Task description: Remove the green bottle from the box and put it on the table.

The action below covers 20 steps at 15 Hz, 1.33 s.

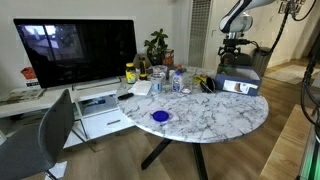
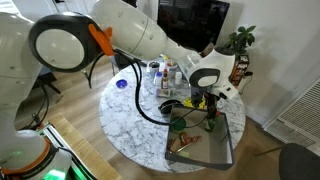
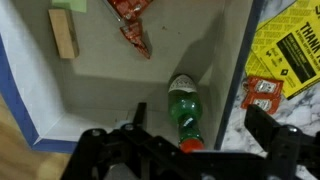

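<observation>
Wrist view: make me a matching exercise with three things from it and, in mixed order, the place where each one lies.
Things:
1. green bottle
2. wooden block
3. yellow leaflet

Places:
A. on the table, outside the box
B. inside the box, near the top left corner of the picture
C. standing on the box floor, closest to the gripper

Pairs: 1-C, 2-B, 3-A

White rounded arm segments [image 2: 140, 35], orange-ringed black joint cap, black pincer [image 3: 190, 150].
</observation>
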Each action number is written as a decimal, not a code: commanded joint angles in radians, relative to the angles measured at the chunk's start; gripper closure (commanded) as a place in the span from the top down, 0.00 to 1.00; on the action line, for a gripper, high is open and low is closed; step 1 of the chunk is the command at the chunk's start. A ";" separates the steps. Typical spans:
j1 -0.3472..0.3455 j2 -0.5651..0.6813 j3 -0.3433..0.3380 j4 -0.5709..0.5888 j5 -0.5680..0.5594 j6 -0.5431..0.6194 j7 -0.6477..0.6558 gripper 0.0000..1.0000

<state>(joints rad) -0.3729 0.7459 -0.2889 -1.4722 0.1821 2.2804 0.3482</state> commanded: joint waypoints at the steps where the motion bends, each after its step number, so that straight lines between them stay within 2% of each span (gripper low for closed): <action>1: -0.009 0.078 -0.015 0.080 0.004 0.042 0.070 1.00; 5: -0.020 0.125 -0.014 0.136 0.013 0.052 0.115 0.99; 6: -0.022 0.134 -0.014 0.147 0.014 0.057 0.124 0.94; 7: -0.023 0.144 -0.015 0.159 0.014 0.061 0.134 0.88; 8: -0.024 0.152 -0.016 0.170 0.013 0.061 0.141 0.68; 10: -0.025 0.164 -0.018 0.187 0.010 0.061 0.155 0.64; 13: -0.026 0.174 -0.022 0.205 0.008 0.054 0.169 0.38; 17: -0.023 0.178 -0.029 0.216 -0.002 0.052 0.174 0.09; 20: -0.011 0.143 -0.034 0.176 -0.013 0.039 0.162 0.08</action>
<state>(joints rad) -0.3904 0.9015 -0.3132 -1.2838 0.1796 2.3313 0.5074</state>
